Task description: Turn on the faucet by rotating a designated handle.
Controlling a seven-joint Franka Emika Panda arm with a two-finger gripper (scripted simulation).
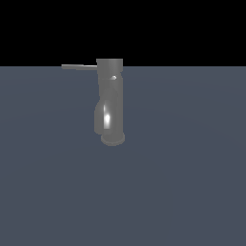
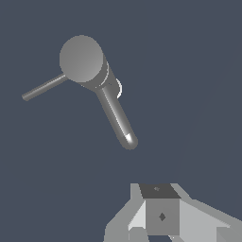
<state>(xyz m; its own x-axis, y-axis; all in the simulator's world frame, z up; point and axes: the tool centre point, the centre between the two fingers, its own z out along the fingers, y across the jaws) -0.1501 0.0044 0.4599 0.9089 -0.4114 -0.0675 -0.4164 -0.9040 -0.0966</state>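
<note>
The faucet point(image 1: 110, 101) is a glossy grey upright cylinder on a round base, standing on the dark floor. Its thin flat handle point(image 1: 79, 67) sticks out from the top toward the exterior view's left. The spout bulge point(image 1: 99, 117) runs down its side. In the wrist view I look down on the faucet's round top point(image 2: 81, 57), with the thin handle point(image 2: 43, 89) and the thicker spout point(image 2: 118, 118) pointing different ways. My gripper point(image 2: 159, 191) shows only in the wrist view, apart from the faucet and beyond the spout's tip. Its fingers read as one block with no gap.
The flat blue-grey floor point(image 1: 182, 182) spreads around the faucet, under a black background. My arm is out of the exterior view.
</note>
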